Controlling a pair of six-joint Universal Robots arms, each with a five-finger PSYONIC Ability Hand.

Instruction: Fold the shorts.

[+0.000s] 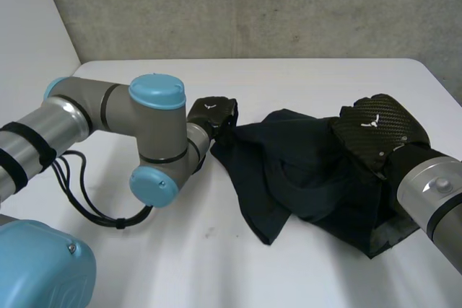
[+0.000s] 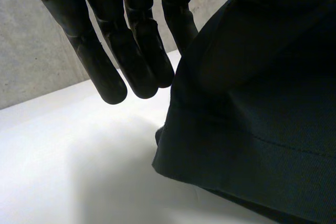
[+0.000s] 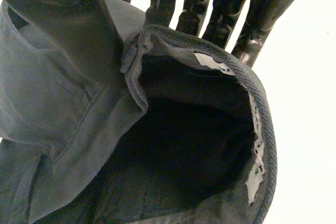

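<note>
Dark shorts lie crumpled on the white table between my two hands. My left hand is at their left corner, where the cloth rises to it. In the left wrist view, a hemmed edge of the shorts hangs beside its straight fingers, covering the thumb side. My right hand holds up the right part of the shorts. Its fingers are behind the open waistband and the thumb in front, pinching it. The shorts gape open below that hand.
A grey concrete wall runs behind the table's far edge. My left arm's elbow reaches over the table's left half. Bare white table lies under the left hand's fingertips.
</note>
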